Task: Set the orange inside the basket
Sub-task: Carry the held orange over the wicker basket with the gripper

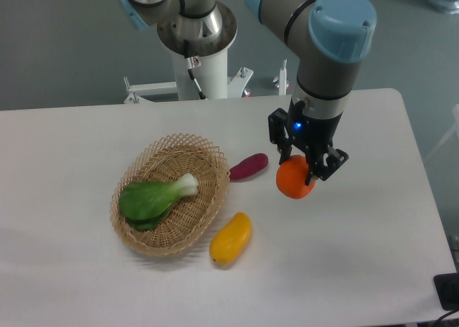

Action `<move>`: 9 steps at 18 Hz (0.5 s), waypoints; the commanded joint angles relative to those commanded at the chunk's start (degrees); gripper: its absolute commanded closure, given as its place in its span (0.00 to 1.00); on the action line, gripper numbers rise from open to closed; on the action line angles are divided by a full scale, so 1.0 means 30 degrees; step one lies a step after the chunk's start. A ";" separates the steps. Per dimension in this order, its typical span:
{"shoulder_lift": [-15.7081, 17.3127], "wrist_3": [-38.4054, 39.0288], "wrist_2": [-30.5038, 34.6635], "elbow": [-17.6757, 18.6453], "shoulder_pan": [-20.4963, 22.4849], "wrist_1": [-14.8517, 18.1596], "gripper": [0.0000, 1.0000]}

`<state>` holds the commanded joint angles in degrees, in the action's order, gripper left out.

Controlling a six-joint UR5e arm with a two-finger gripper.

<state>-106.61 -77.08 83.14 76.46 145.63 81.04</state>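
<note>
the orange sits right of centre, clamped in the gripper jaws. the basket, centre left on the white surface, holds a leafy green vegetable. between them lie a purple sweet potato and a yellow mango.

Woven wicker basket; smooth orange; matt table.

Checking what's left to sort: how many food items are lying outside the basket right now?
3. The orange is held in the gripper, the purple sweet potato lies beside the basket, and the yellow mango lies in front of it. None seem hidden.
</note>
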 joint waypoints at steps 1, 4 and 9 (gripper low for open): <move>0.0000 0.0000 0.0000 0.0058 0.0000 -0.0058 0.43; 0.0000 0.0087 0.0000 0.0175 -0.0116 -0.0058 0.43; -0.0293 0.2541 0.0146 0.0176 -0.1197 -0.0205 0.43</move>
<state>-107.49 -69.46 83.58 76.99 142.04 80.42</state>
